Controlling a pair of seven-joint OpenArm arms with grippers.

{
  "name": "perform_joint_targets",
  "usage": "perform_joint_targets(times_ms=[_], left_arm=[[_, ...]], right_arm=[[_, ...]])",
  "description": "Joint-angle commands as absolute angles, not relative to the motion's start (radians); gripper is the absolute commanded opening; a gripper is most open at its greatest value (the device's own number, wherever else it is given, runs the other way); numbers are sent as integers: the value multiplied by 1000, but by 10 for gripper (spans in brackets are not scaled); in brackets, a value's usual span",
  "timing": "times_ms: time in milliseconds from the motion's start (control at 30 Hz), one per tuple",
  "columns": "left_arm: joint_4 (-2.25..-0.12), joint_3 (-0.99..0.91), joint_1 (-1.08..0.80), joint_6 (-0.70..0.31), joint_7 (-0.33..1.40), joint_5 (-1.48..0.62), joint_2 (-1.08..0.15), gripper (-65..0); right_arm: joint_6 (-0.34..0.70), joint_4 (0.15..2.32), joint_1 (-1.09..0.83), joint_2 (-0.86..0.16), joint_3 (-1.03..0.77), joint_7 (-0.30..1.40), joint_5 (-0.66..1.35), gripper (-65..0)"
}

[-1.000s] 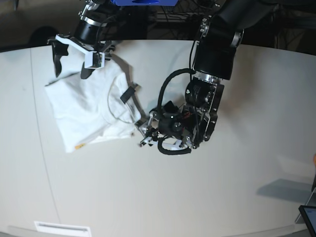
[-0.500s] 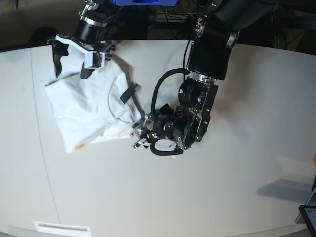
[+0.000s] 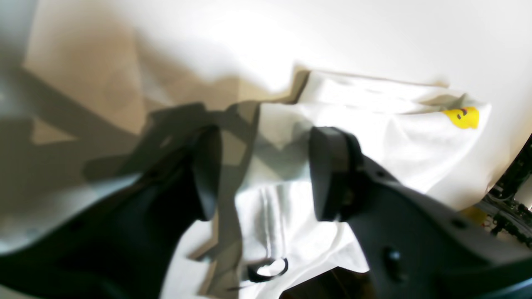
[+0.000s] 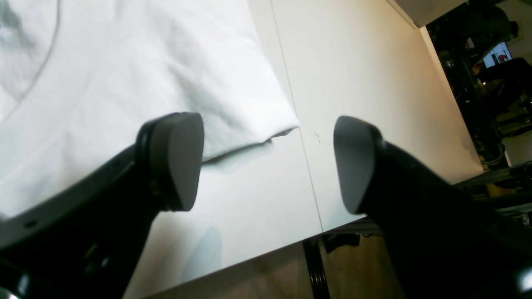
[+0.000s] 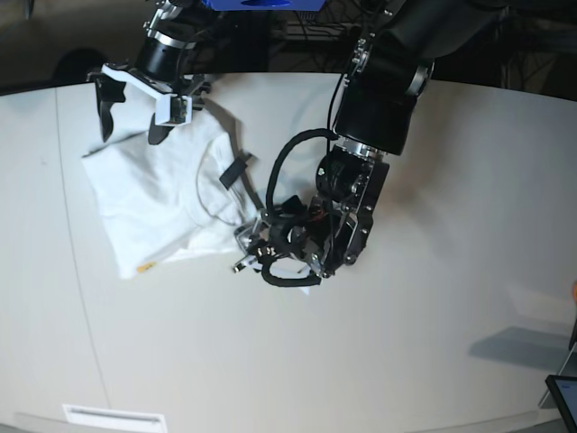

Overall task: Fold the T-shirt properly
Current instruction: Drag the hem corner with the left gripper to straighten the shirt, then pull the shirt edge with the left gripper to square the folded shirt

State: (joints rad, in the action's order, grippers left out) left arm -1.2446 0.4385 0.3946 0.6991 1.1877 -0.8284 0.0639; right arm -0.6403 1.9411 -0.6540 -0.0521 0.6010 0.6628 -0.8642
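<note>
you've got a pale table (image 5: pixel 424 343) with a rounded far edge and a thin seam line (image 5: pixel 77 271) running down its left side. a white label strip (image 5: pixel 114 418) sits at the near edge, and the corner of a dark screen (image 5: pixel 564 397) shows at the lower right. beyond the far edge you can make out a lit monitor (image 4: pixel 496 54) among dark clutter.

Base view: high above, looking down on the whole table (image 5: pixel 433 343), both arms in frame. Left wrist view: mounted behind the left gripper (image 3: pixel 262 174), looking out between its fingers, very close to the T-shirt (image 3: pixel 395 141), blurred, low and oblique. Right wrist view: behind the right gripper (image 4: pixel 266 162), close over the table's edge, angled toward a shirt corner. Shared by all three: the white shirt lying on the pale tabletop.
</note>
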Motion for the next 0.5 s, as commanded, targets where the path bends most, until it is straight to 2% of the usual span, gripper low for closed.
perform_joint_targets(times_ms=[0,133,300,400,467], left_arm=[[-1239,438,409,698,1179,-823,70,-405],[-1230,438,409,698,1170,-823,70,-529],[-1239,437,410,698,1171,-826,70,-590],[-1254,437,410,698,1171,-823,70,-650],[-1276,437,410,698,1171,-825,70,-650]], right_arm=[[-596,1980,-707,35,811,642,-845,-187],[-596,1980,-707,35,811,642,-845,-187],[-595,1980,-705,35,811,642,-845,-187],[-595,1979,-705,35,809,642,-845,-187],[-595,1979,-705,35,809,642,-845,-187]])
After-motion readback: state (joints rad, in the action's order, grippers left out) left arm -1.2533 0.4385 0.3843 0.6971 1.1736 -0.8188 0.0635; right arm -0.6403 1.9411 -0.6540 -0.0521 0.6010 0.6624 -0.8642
